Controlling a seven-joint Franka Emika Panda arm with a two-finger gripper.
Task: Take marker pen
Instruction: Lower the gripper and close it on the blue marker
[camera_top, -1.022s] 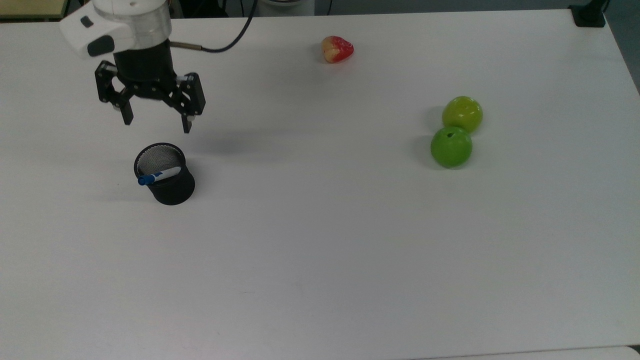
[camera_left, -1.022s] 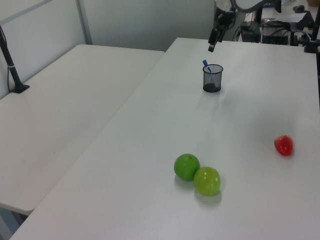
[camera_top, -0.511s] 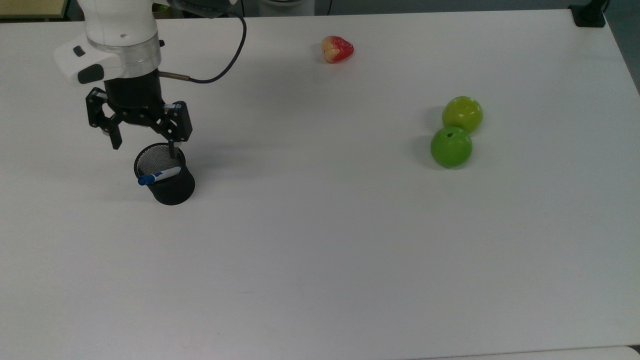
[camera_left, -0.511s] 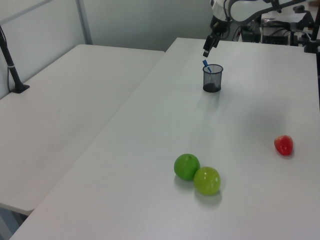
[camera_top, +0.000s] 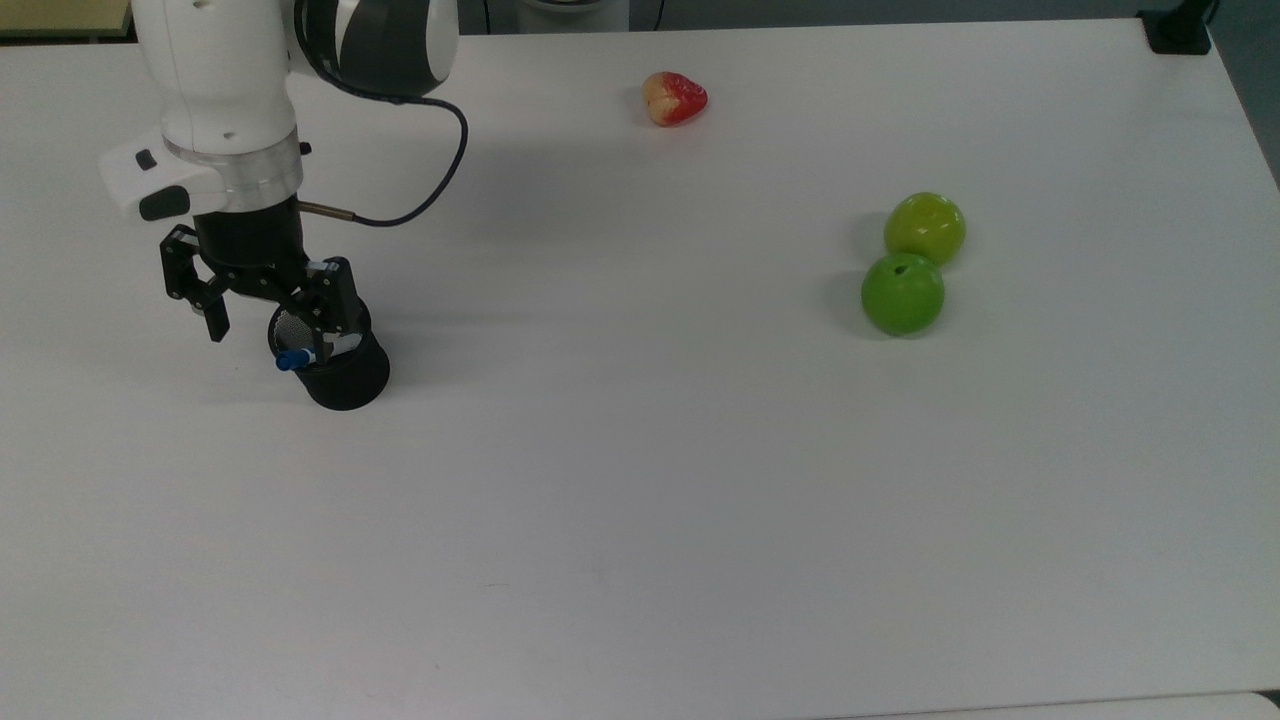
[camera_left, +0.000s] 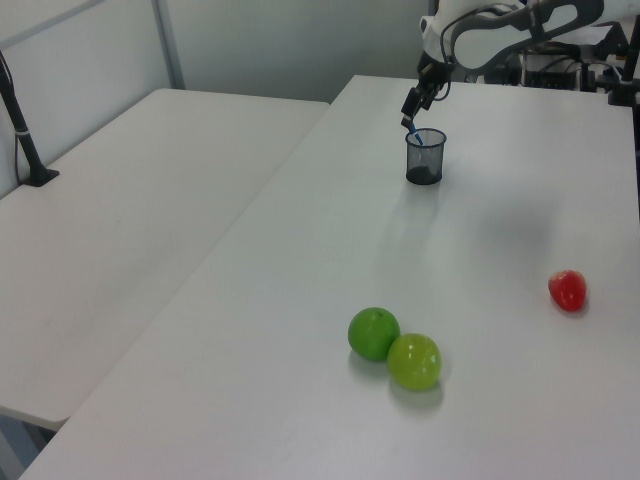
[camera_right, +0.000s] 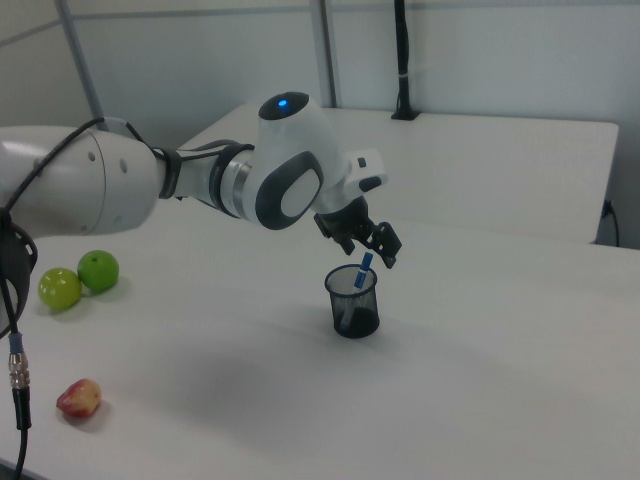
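White tabletop (camera_top: 640, 500), office room | marker pen (camera_top: 292, 359) leaning in black mesh cup (camera_top: 340, 372) near top view's left edge | gripper (camera_top: 270, 320) spread wide over cup rim, grasping nothing | approach done; closing, lifting remain

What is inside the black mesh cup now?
The marker pen stands tilted in the cup, its blue cap sticking out above the rim. The open gripper covers part of the cup's mouth in the top view, so the bottom cannot be seen.
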